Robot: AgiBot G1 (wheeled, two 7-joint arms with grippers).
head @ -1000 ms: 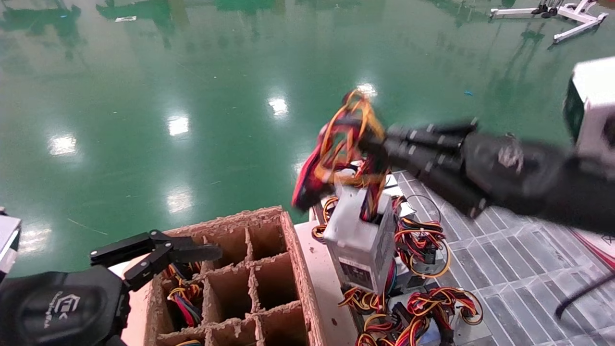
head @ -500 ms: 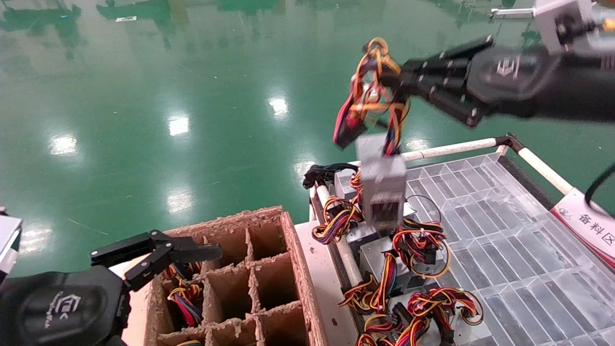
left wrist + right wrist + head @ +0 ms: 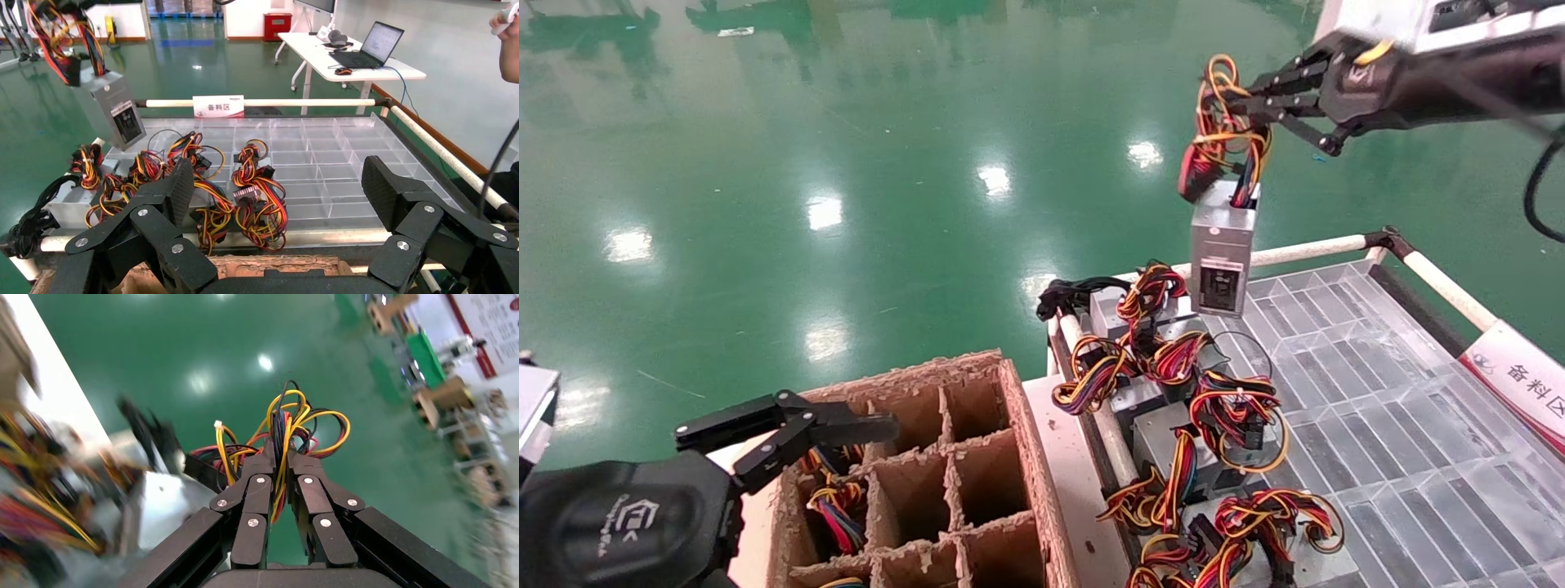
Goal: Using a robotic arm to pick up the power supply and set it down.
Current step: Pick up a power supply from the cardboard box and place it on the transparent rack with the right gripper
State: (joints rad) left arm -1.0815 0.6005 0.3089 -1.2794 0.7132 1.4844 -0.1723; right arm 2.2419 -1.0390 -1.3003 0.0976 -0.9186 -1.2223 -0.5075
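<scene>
My right gripper (image 3: 1238,102) is high at the upper right, shut on the wire bundle (image 3: 1226,122) of a power supply. The silver-grey power supply (image 3: 1222,257) hangs upright below it, in the air over the far left corner of the clear tray (image 3: 1377,408). The right wrist view shows the red, yellow and black wires (image 3: 287,425) pinched between that gripper's (image 3: 280,454) fingers, with the box (image 3: 160,505) blurred beside them. The hanging power supply (image 3: 111,113) also shows in the left wrist view. My left gripper (image 3: 846,425) (image 3: 278,184) stays open and empty over the cardboard box.
A cardboard divider box (image 3: 1009,425) stands at the lower left, with wires (image 3: 834,506) in some cells. Several other power supplies (image 3: 1164,441) with tangled wires lie along the tray's left side. A white rail (image 3: 1303,249) borders the tray's far edge. A labelled sign (image 3: 1516,384) stands on the right.
The right gripper moved away and to the right, carrying the power supply off the pile; it now hangs farther back. The left arm stayed still.
</scene>
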